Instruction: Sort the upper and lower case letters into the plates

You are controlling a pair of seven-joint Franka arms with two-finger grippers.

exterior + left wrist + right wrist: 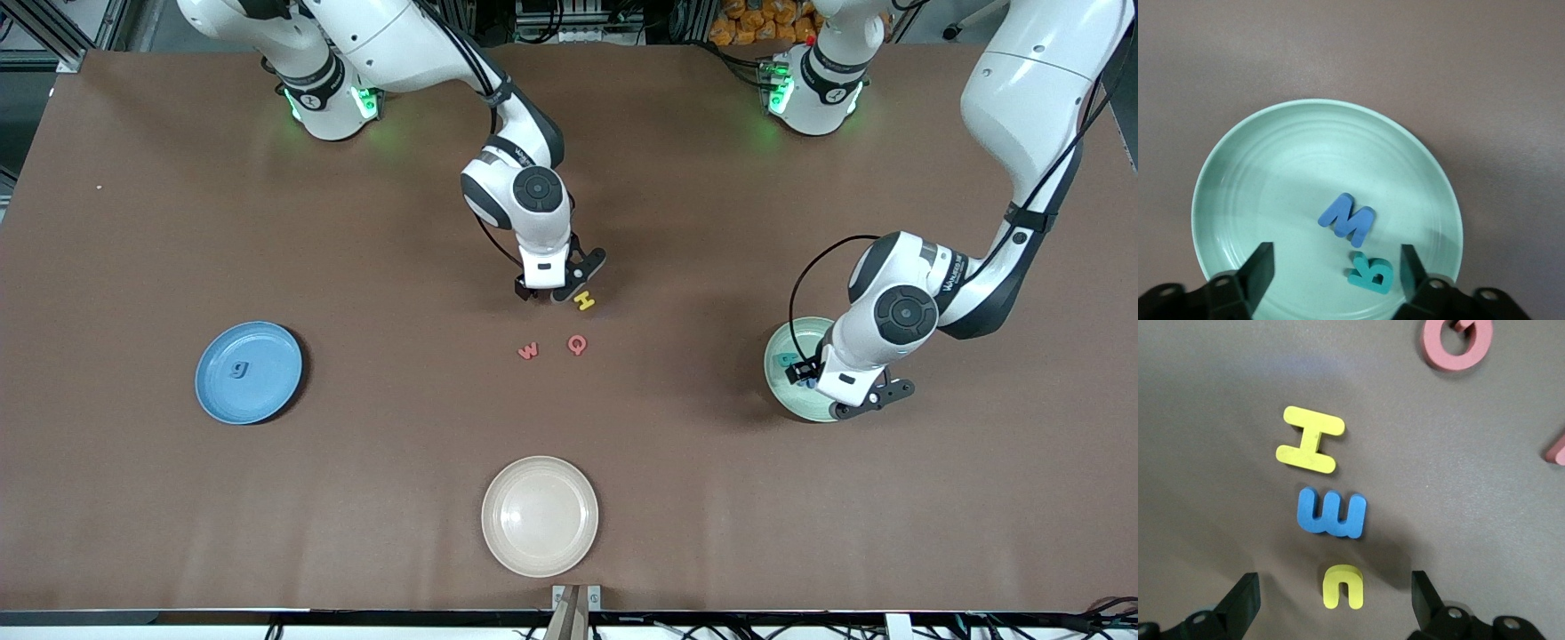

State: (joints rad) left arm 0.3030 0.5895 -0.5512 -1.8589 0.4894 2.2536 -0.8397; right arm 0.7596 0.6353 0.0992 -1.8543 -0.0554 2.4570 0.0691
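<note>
Right gripper (544, 293) hung low over the middle of the table (133, 498), its two fingers (1241, 600) spread wide with nothing between them. Under it, in the right wrist view, three letters lay in a short row on the brown surface: a small yellow n (1343, 586) directly between the fingertips, a blue w (1331, 513) next to it, and a yellow H (584, 300) next in line. From the front only the H showed, just beside the gripper; the other two were hidden beneath it. A little nearer the front camera lay two red-pink letters, a Q (577, 344) and a W (528, 351), close together but not touching.

Left gripper (813, 378) hovered over the mint green plate (778, 342) at the left arm's end of the table, its fingers (1259, 270) likewise wide apart and holding nothing. Inside that plate lay a blue M (1347, 219) and a teal letter (1370, 273), close together; the teal one sat between the fingertips, and I could not tell which letter it was.

Toward the right arm's end sat the blue plate (267, 391) with a single blue g (238, 368) lying in it. A cream plate (498, 542) stood nearest the front camera, near the table's middle.
</note>
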